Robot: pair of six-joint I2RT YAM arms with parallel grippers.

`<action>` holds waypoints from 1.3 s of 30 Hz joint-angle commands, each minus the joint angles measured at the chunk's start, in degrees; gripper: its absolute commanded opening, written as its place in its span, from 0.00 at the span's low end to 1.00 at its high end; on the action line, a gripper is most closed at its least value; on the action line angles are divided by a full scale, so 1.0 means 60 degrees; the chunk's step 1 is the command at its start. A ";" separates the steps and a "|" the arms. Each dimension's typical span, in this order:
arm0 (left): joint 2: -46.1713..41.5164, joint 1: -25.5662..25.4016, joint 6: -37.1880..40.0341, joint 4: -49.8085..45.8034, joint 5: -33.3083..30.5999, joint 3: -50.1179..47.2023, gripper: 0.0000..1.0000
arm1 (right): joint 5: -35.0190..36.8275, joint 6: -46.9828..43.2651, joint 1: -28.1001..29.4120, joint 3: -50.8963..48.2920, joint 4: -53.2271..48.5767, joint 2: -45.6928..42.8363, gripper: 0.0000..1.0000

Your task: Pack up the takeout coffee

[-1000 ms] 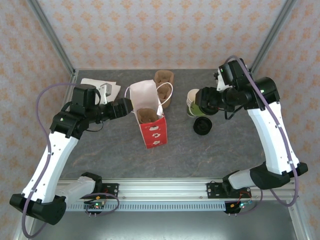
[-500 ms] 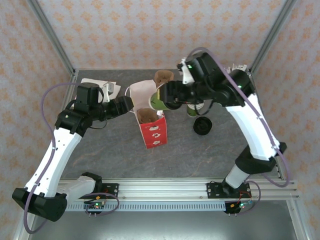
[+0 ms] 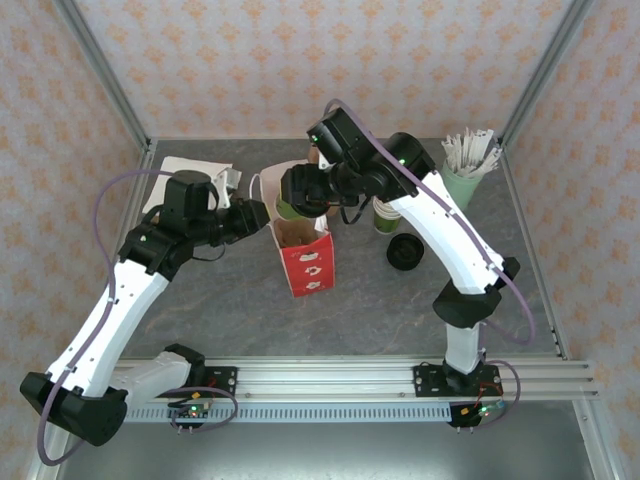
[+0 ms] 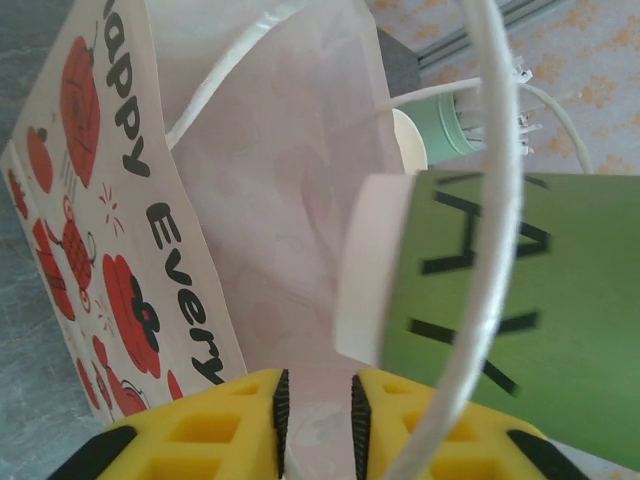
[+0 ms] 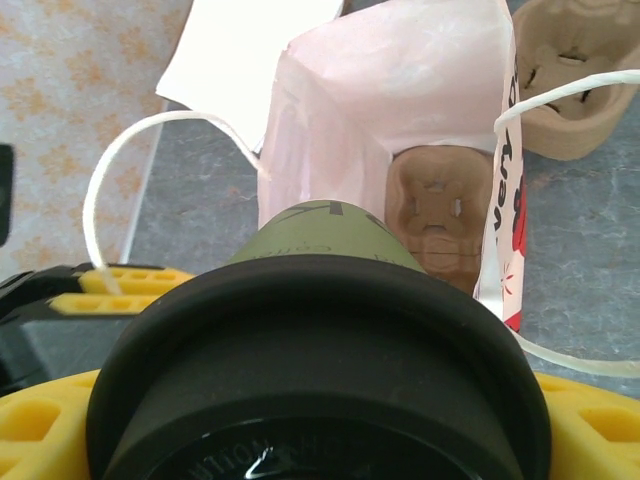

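My right gripper (image 3: pixel 303 193) is shut on a dark green takeout coffee cup (image 3: pixel 290 208) with a black lid (image 5: pixel 320 370), holding it over the mouth of the red-and-white paper bag (image 3: pixel 305 262). In the left wrist view that cup (image 4: pixel 520 290) hangs tilted at the bag's opening, its white base toward the bag's inside. My left gripper (image 3: pixel 255 213) is closing beside the bag's left rim (image 4: pixel 317 420), not holding it yet. A brown pulp carrier (image 5: pixel 440 215) sits inside the bag. A second green cup (image 3: pixel 385 217) stands open on the table, with its black lid (image 3: pixel 404 252) lying beside it.
Another pulp carrier (image 3: pixel 327 158) lies behind the bag. A pale mint cup of white sticks (image 3: pixel 467 172) stands at the back right. White napkins (image 3: pixel 190 170) lie at the back left. The bag's string handles (image 4: pixel 490 200) loop around the held cup.
My right arm has swung left from the right side of the table, carrying the lidded cup to above the bag's mouth. The left gripper has moved slightly toward the bag's rim and partly closed.
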 commanded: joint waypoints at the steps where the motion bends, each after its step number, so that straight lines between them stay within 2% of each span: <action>1: -0.0189 -0.0311 -0.0299 0.0533 -0.0471 0.0035 0.21 | 0.0689 0.0091 0.0123 0.0289 -0.0517 0.0153 0.70; 6: -0.0194 -0.0592 -0.0436 0.0601 -0.0664 0.0068 0.14 | 0.0862 0.0047 0.0174 0.0163 -0.0904 0.0451 0.70; 31: -0.0650 -0.0771 -0.0502 0.0217 -0.0918 -0.0390 0.13 | 0.0977 -0.0068 0.0304 -0.1146 -0.1381 0.1582 0.71; 39: -0.0657 -0.0787 -0.0566 0.0330 -0.0866 -0.0504 0.12 | 0.1124 -0.0082 0.0437 0.0303 -0.1471 0.1628 0.70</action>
